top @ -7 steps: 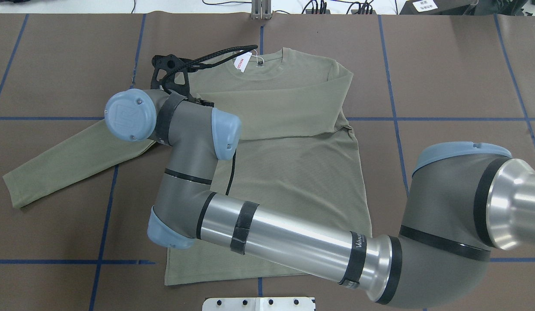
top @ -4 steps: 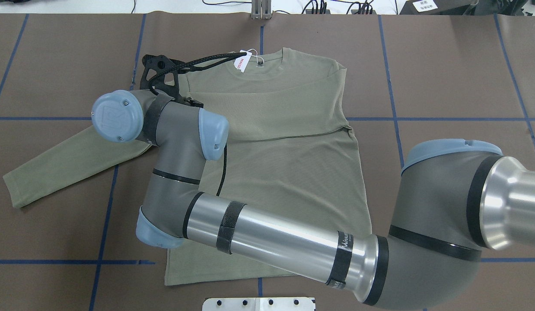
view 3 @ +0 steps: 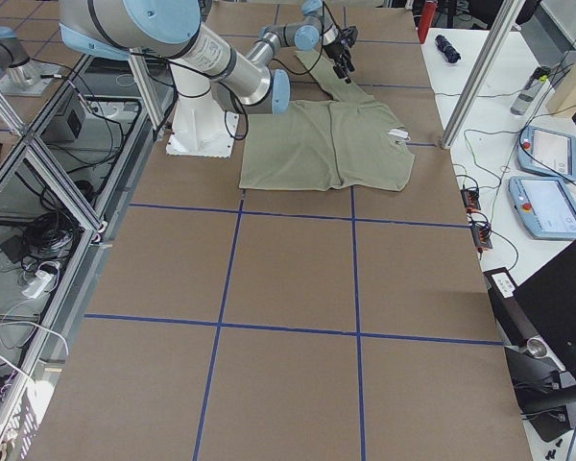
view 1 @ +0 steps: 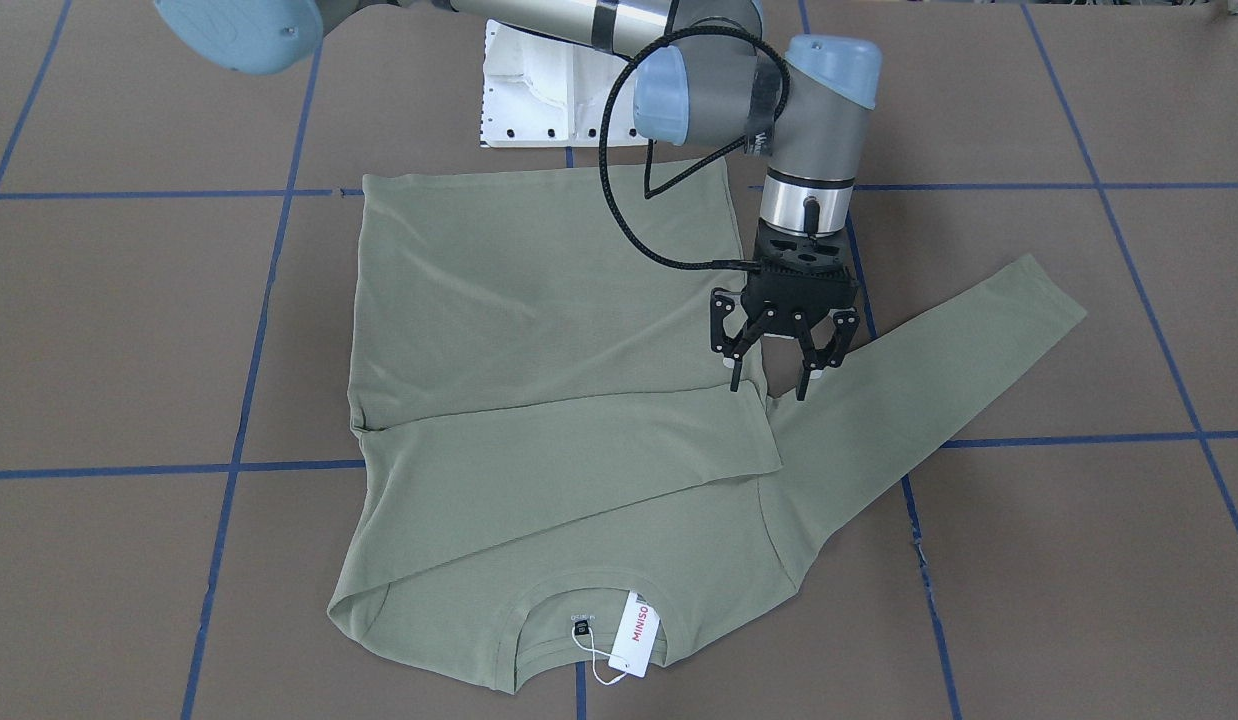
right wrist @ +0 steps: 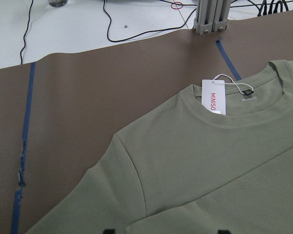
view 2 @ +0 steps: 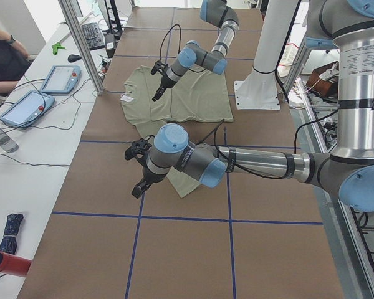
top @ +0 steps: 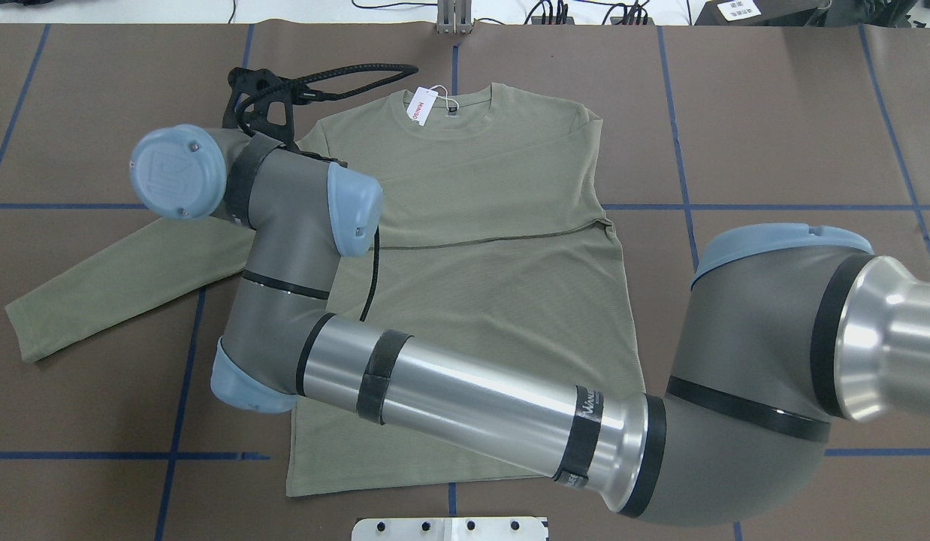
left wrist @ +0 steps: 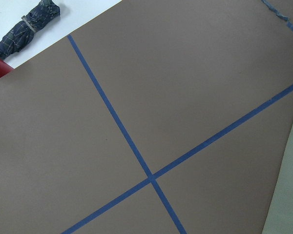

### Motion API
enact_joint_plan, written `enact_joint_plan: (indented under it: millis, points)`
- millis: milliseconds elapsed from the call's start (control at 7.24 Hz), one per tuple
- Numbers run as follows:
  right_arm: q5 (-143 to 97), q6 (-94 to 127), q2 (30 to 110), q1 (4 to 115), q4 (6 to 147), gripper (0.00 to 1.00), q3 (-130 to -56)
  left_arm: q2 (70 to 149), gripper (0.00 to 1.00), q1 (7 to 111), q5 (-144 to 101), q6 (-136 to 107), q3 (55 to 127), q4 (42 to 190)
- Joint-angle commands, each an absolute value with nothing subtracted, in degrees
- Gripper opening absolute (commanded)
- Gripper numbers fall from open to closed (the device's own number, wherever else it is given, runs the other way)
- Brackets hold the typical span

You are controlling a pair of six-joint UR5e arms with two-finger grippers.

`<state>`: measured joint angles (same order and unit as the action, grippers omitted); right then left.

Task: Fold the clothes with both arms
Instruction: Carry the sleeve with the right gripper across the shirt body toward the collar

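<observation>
Slides further toward overhead frame's upper left with right gripper (view 1: 768,388) spread, empty; best pinch soft, limp, light shirt (top: 495,300) at lower-left cuff (top: 23,342).

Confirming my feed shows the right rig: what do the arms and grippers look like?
The right arm and left arm are silver tubes with grey joints, light-blue caps and black straps. A black braided cable runs to the right gripper, black with linkage fingers.

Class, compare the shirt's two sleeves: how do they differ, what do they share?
The folded sleeve lies across the shirt; the straight sleeve lies out on the table. The folded sleeve's cuff is near the right claw; the straight sleeve's is far off. Both lie flat.
</observation>
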<state>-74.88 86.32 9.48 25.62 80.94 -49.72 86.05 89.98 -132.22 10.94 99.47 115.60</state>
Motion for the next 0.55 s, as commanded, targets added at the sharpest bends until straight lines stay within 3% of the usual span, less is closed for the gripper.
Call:
enact_joint_plan:
  millis: [0,415]
  points:
    - [-90.78,82.21,9.93,33.7,82.17,1.0,-51.5,88.33,1.0,89.91,-132.27,8.0,98.97,118.1]
    - [-108.48,61.51,26.91,46.8,93.68,1.0,-75.42,84.48,1.0,84.94,-135.85,-0.39,98.09,130.04]
